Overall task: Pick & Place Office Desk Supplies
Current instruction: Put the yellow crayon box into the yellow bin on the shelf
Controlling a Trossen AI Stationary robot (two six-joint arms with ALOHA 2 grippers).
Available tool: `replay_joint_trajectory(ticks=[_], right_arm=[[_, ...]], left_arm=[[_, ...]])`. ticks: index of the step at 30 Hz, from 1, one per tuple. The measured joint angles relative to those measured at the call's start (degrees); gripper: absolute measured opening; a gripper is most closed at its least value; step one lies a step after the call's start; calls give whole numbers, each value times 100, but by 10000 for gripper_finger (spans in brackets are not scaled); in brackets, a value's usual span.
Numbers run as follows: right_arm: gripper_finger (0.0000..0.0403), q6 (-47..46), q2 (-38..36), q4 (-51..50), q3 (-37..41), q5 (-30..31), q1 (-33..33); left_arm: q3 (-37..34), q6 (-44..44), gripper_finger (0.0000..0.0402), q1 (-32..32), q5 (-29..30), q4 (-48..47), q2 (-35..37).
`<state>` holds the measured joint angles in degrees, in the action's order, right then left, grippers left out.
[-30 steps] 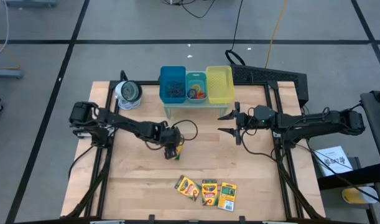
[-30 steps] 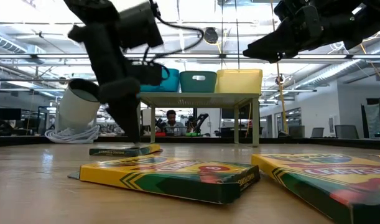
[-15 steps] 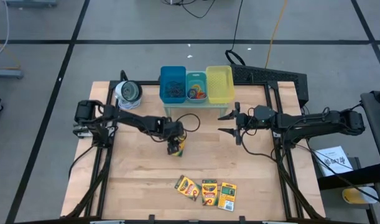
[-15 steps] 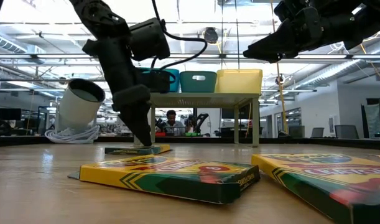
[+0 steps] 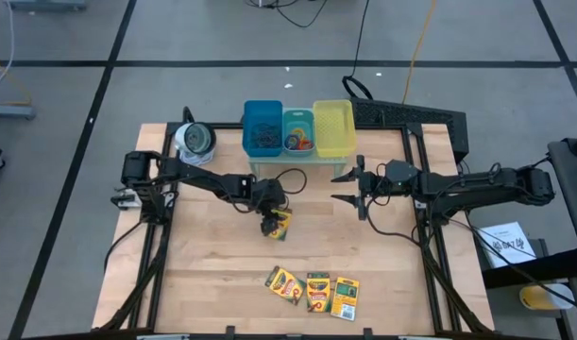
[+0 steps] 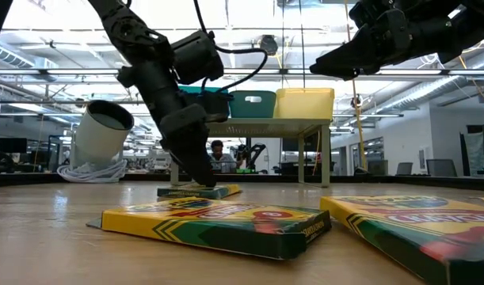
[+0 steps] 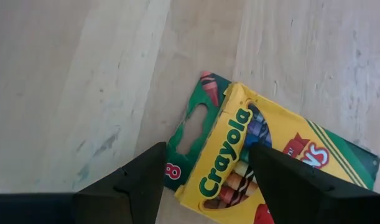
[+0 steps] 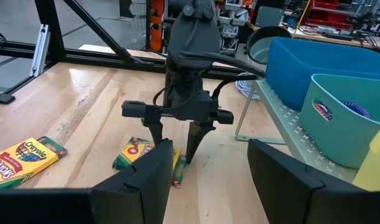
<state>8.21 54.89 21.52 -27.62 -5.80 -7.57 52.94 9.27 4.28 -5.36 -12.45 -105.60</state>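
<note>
A yellow-and-green crayon box [image 5: 282,224] lies flat on the wooden table in front of the bin stand. My left gripper [image 5: 267,223] slants down onto it with its fingers open, as the left wrist view [image 7: 205,180] and the low view [image 6: 196,180] show. Three more crayon boxes [image 5: 317,291] lie side by side near the front edge. Coloured ring bands [image 5: 298,144] sit in the teal bin. My right gripper [image 5: 347,187] hangs open and level above the table, right of the stand, holding nothing. My left gripper comes down slanting from the table's left onto the crayon box's hang-tab end [image 7: 188,134]. One fingertip [image 7: 273,180] is over the yellow face and the other [image 7: 140,183] is beside the green tab's edge, so the fingers straddle that end without pinching it. The box lies flat on the table.
Blue [image 5: 262,127], teal [image 5: 297,130] and yellow [image 5: 332,127] bins stand on a small stand at the table's far side. A silvery-white roll [image 5: 195,140] sits at the far left. Bare wood lies between the single box and the three near ones.
My left gripper has moved toward the table's right edge and sunk lower, tipping less steeply downward, with its fingers still open. The crayon box under it has slid along the table toward the right, staying flat.
</note>
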Motion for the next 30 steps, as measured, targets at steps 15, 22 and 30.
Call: replay_joint_trajectory(ticks=[15, 22, 30], right_arm=[[196, -4, 0, 0, 0, 0, -1], [196, -2, 0, 2, 0, 0, -1], [196, -2, 0, 2, 0, 0, -1]], left_arm=[[-15, -19, 95, 2, -203, 94, -2], [-25, -23, 15, 33, -144, 246, -17], [-28, -71, 3, 18, -154, 273, -11]])
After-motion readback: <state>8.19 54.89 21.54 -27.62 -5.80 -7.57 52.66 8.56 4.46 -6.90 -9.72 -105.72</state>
